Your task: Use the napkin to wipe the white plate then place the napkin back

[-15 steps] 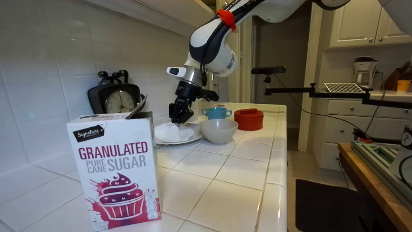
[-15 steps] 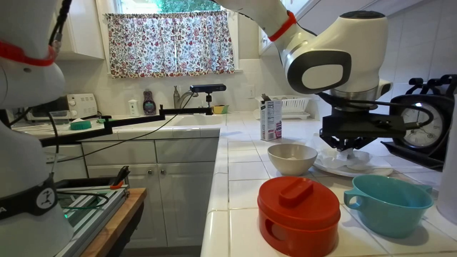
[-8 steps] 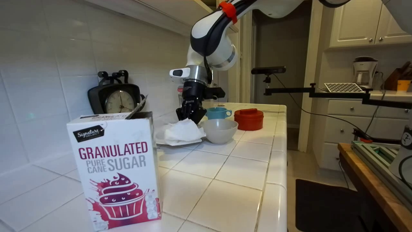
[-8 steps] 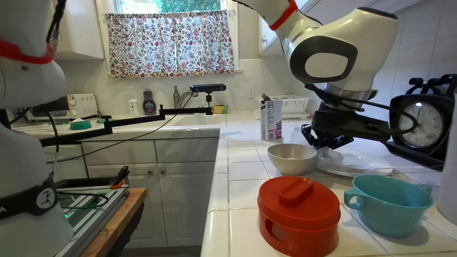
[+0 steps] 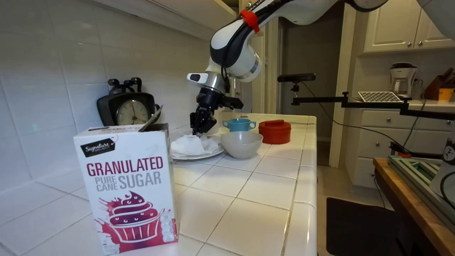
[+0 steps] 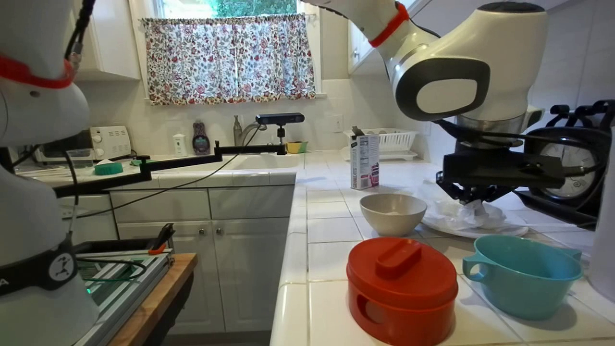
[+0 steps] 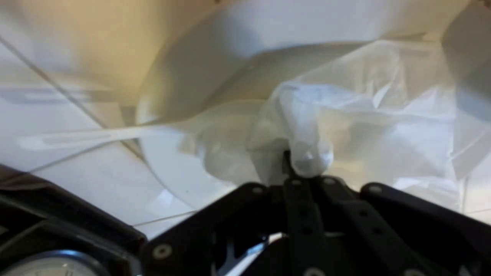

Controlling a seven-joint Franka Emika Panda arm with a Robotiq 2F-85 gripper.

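The white napkin [image 5: 188, 146] lies crumpled over the white plate [image 5: 214, 154] on the tiled counter. Both also show in the other views: the napkin [image 6: 461, 215] and plate [image 6: 514, 230], and in the wrist view the napkin [image 7: 406, 96] and plate [image 7: 165, 161]. My gripper [image 5: 197, 134] points down over the plate. In the wrist view the gripper [image 7: 307, 168] is shut on a bunched fold of the napkin. The rest of the napkin spreads over the plate and past its rim. The fingertips are largely hidden by the cloth.
A grey bowl [image 6: 393, 214] stands right beside the plate. A blue two-handled cup [image 6: 528, 278], a red lidded container [image 6: 401, 293], a sugar box [image 5: 128, 192] and a black clock [image 5: 131, 110] stand around. A white spoon-like utensil [image 7: 84, 137] crosses the plate's rim.
Half a second ago my gripper had carried the napkin across the plate towards the grey bowl. Now it is back near where it was one second ago, the napkin with it.
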